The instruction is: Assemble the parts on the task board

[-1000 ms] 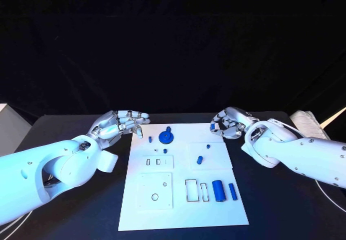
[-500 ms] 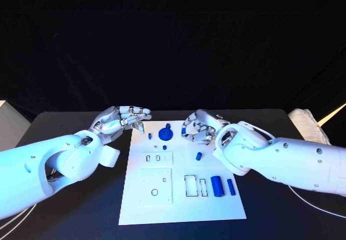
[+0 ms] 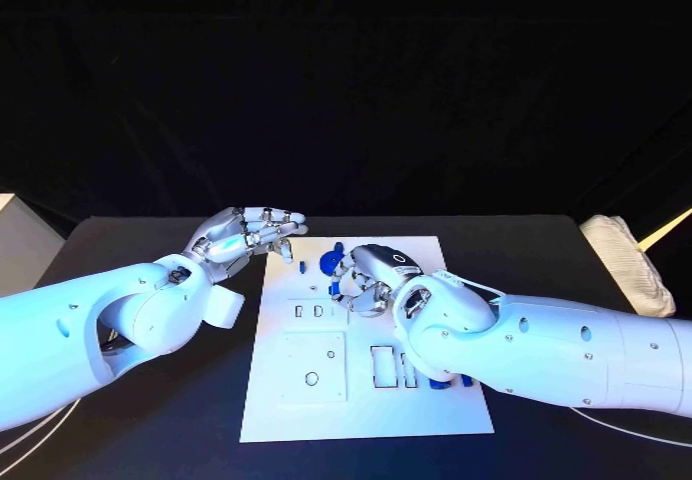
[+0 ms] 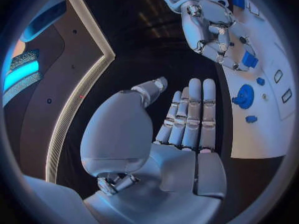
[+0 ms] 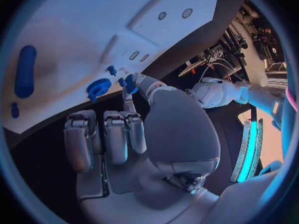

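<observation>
The white task board [image 3: 361, 410] lies in the middle of the black table. My right hand [image 3: 369, 276] hovers over its far half and pinches a small blue part [image 5: 129, 82] between thumb and finger; the left wrist view also shows that part [image 4: 249, 59] at the fingertips. Just beside this hand, a round blue gear-like part [image 3: 330, 263] sits on the board. My left hand [image 3: 248, 234] is off the board's far left corner, fingers stretched out and holding nothing. A blue cylinder [image 5: 25, 69] lies on the board, and my right arm covers much of the board's near right part.
Two small slots [image 3: 307, 311] and a square plate with holes [image 3: 310, 366] occupy the board's left half. A white padded object [image 3: 629, 262] lies at the table's right edge and a white box [image 3: 12, 250] at the left edge.
My right hand has swung left from the board's far right corner to over its far middle, next to the round blue part. My left hand has barely moved.
</observation>
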`<state>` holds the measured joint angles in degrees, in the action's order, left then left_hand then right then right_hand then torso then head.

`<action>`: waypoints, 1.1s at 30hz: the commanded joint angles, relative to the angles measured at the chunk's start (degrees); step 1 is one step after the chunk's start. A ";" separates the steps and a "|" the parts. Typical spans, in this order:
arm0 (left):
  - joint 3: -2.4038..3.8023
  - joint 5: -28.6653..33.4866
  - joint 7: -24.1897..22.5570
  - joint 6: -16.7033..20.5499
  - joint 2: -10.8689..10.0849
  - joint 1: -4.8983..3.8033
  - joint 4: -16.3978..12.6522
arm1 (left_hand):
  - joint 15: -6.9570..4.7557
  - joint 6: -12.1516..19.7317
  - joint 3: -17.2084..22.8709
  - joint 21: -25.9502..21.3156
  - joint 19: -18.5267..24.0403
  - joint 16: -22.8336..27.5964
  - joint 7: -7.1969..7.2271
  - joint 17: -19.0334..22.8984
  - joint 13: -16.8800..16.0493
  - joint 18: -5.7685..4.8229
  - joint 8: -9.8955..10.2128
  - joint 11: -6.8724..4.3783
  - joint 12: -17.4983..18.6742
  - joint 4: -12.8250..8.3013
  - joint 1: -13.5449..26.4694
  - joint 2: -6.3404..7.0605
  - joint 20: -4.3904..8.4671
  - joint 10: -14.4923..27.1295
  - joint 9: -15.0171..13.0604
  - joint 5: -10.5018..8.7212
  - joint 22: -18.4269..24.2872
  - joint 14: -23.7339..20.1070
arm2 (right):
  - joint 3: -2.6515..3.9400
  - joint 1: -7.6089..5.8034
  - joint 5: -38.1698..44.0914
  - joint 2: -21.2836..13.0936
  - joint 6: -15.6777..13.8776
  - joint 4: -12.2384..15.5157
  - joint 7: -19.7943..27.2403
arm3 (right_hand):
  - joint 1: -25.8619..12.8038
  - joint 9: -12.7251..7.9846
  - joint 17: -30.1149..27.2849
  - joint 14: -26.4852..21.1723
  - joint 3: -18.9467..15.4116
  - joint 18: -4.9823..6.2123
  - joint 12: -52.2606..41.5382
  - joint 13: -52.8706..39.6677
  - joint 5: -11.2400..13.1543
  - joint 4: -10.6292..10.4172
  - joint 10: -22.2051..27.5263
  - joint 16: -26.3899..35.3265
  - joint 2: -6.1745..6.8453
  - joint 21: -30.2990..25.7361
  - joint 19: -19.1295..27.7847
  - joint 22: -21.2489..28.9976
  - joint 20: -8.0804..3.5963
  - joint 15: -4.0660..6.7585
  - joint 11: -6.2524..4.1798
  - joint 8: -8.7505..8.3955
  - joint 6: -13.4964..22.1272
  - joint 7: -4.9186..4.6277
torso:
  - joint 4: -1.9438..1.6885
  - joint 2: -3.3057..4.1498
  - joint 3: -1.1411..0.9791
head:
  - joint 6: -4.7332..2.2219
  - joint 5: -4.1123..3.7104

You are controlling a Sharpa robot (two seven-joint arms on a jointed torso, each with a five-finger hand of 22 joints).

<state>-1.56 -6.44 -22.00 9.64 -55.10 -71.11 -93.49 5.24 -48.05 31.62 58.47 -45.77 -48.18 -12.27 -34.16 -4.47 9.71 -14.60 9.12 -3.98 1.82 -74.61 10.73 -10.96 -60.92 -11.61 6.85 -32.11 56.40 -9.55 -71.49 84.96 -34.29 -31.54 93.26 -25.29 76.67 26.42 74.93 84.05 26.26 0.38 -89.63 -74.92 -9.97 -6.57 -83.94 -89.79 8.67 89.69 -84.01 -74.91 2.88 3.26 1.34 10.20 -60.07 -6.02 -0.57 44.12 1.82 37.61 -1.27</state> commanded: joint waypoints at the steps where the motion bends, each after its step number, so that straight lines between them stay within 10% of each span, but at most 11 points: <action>1: 0.02 -0.17 -0.09 -0.98 0.16 -0.03 -0.07 | -0.16 0.52 -0.15 0.36 0.41 -0.35 -0.54 0.06 -0.06 0.83 0.23 0.02 -0.11 -0.08 -0.22 -0.59 0.13 0.34 -0.07 -0.06 -0.09 -0.34 | -0.05 0.58 3.78 0.86 -0.04 -0.10 -1.64 | -0.23 1.70 15.07 5.95 0.29 -0.38 -0.37 -15.08 -0.36 -0.03 -6.06 -0.21 -0.31 0.31 -5.99 -15.09 0.22 -0.40 0.14 0.40 -0.22 0.15 | -0.07 0.05 -0.06 | 0.14 0.18; 33: 0.01 -0.17 0.35 -1.40 0.02 -0.04 -0.04 | -0.10 0.55 -0.46 0.46 0.51 -0.41 -0.57 0.10 -0.08 0.81 0.27 0.06 -0.10 0.22 0.22 -0.47 0.10 0.36 -0.09 -0.21 -0.11 -0.34 | -0.46 3.01 7.54 3.06 3.19 -1.94 -4.01 | -1.74 1.86 15.07 5.95 -0.05 -0.38 -0.37 -15.08 -0.13 -0.23 -6.06 -0.21 0.63 0.31 -5.99 -15.09 0.68 -0.87 0.33 0.69 0.06 -0.09 | 0.01 0.02 -0.14 | 1.23 0.58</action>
<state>-1.58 -6.45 -21.52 9.42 -55.14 -71.11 -93.46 5.24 -48.05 31.46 58.70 -45.56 -48.37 -12.27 -34.12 -4.47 9.71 -14.60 9.12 -3.98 1.98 -74.61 10.73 -10.74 -60.92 -11.64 6.85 -32.14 56.41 -10.00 -68.54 90.23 -31.23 -29.51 91.29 -28.66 75.46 26.43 74.91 84.03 26.23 0.39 -89.62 -74.91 -10.21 -6.57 -83.94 -89.79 9.28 89.69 -84.00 -74.94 3.31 2.85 1.34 10.74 -59.88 -5.98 -0.56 44.14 1.74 38.85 -0.66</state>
